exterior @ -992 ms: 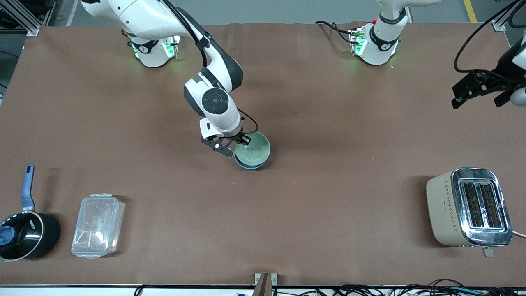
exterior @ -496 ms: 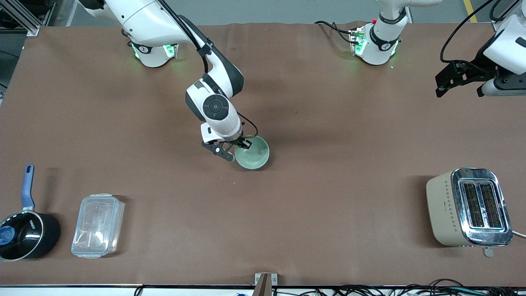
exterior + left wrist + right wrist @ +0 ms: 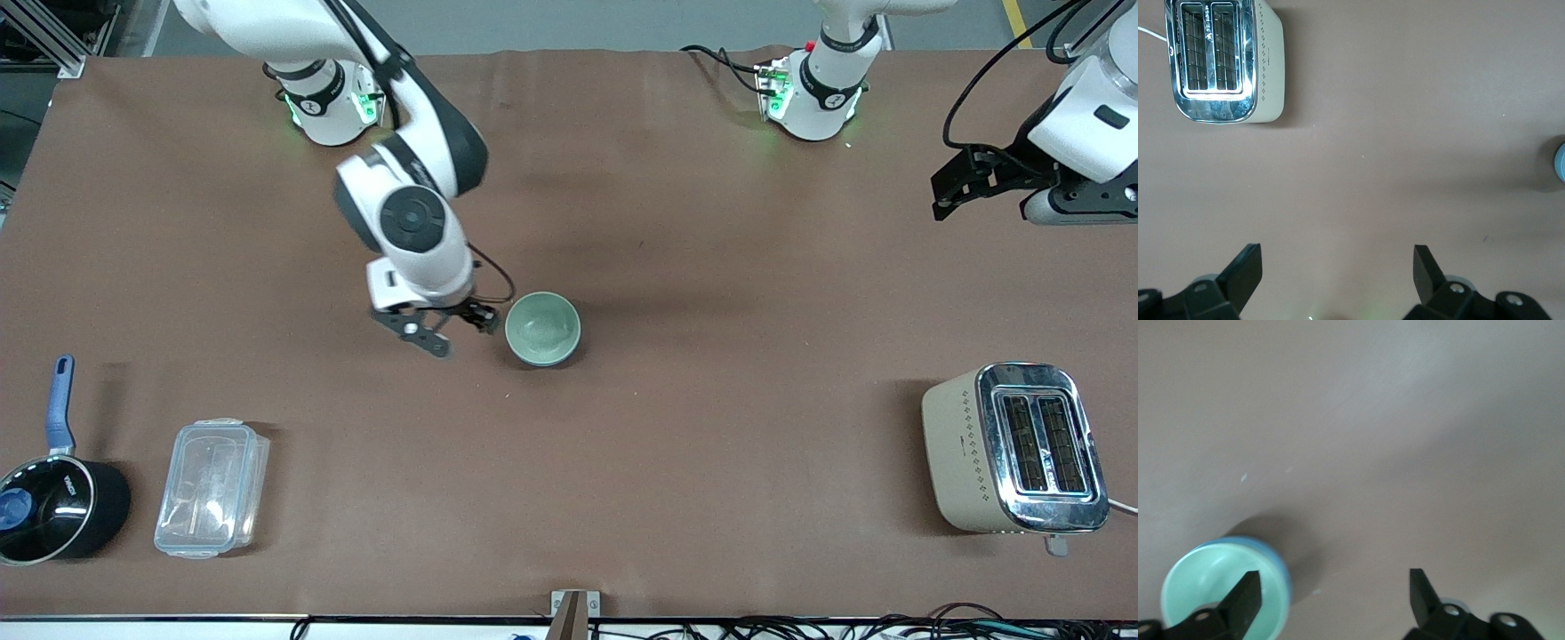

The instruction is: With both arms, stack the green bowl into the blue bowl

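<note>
The green bowl (image 3: 542, 327) sits nested in the blue bowl near the middle of the table. In the right wrist view the green bowl (image 3: 1205, 583) shows inside the blue bowl's outer wall (image 3: 1283, 577). My right gripper (image 3: 458, 331) is open and empty, just beside the bowls toward the right arm's end; in its own view (image 3: 1335, 597) one finger overlaps the green bowl's rim. My left gripper (image 3: 956, 188) is open and empty, high over the table's edge at the left arm's end; in its own view (image 3: 1338, 273) it sees the toaster and a sliver of the blue bowl.
A beige and chrome toaster (image 3: 1013, 449) stands near the front camera at the left arm's end, also in the left wrist view (image 3: 1225, 60). A clear lidded container (image 3: 212, 487) and a black saucepan with blue handle (image 3: 53, 498) sit at the right arm's end.
My right gripper let go of the green bowl's rim and drew away toward the right arm's end. The green bowl settled into the blue bowl. My left arm shifted slightly.
</note>
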`<act>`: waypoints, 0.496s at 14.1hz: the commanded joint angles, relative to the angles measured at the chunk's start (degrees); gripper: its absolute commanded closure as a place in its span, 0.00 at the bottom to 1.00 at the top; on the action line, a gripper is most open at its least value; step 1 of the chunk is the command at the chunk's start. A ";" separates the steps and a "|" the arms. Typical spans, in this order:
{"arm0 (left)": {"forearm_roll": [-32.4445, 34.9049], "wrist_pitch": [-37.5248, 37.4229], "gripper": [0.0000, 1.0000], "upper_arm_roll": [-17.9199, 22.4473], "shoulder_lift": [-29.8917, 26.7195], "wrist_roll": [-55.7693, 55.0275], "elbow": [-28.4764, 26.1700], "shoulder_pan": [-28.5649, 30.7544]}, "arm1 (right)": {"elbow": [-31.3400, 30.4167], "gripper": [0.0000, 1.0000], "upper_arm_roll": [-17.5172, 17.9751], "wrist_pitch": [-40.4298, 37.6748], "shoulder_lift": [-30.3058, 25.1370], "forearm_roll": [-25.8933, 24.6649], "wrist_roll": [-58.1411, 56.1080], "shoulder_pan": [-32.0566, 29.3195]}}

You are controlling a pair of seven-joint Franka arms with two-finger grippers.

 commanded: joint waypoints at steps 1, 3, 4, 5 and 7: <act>-0.24 -0.17 0.00 0.18 0.39 0.35 1.18 -0.23 | -1.91 0.00 0.88 -5.56 -7.55 -2.21 -10.99 -6.18; -0.41 -0.17 0.00 0.18 0.30 0.27 1.18 0.03 | -2.08 0.00 0.79 -7.76 -11.77 -2.21 -21.36 -10.84; -0.33 -0.17 0.00 0.18 0.21 -0.43 1.00 0.03 | -2.08 0.00 0.61 -8.81 -13.79 -2.21 -25.75 -13.30; -0.33 -0.26 0.00 0.18 0.13 -0.52 0.91 0.12 | -2.08 0.00 0.35 -9.61 -15.81 -1.95 -30.67 -15.58; -0.41 -0.26 0.00 0.18 0.30 0.44 0.91 0.56 | -1.99 0.00 -2.18 -11.45 -19.42 -1.16 -39.30 -17.62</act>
